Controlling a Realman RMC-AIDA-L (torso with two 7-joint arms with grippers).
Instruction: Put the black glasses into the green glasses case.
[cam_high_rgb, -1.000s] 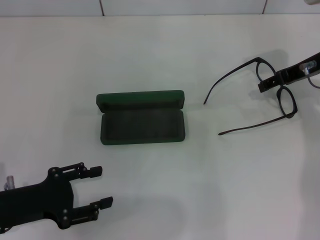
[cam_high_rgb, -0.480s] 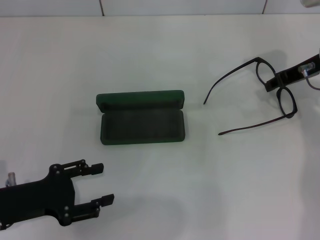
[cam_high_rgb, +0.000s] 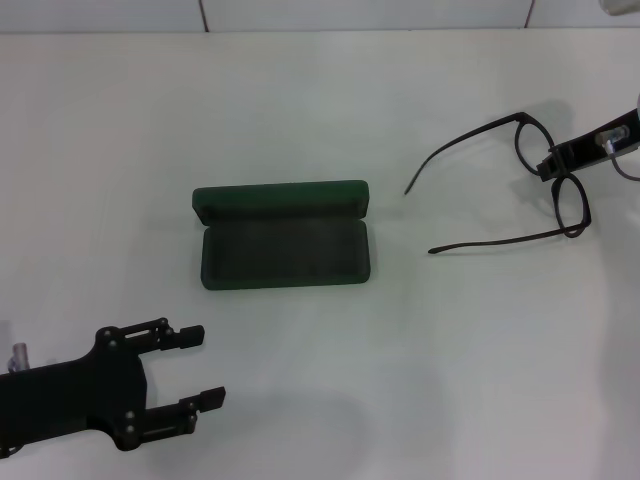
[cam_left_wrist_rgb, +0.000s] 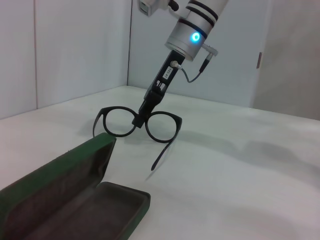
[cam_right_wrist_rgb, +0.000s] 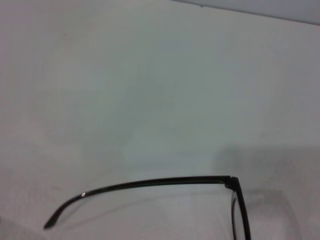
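Glasses still resting on our white table, case lying open.

Our green case lies mid-table, long axis running left to right, lid raised on its far side. Our left gripper waits near the table's front-left corner, fingers spread. Off to the case's right, our right gripper pinches the black glasses at the bridge, not yet lifted off the tabletop; both temple arms stretch leftward toward the case.

You have the green glasses case lying open mid-counter; the black glasses are near the right edge, your left gripper at the front-left corner.
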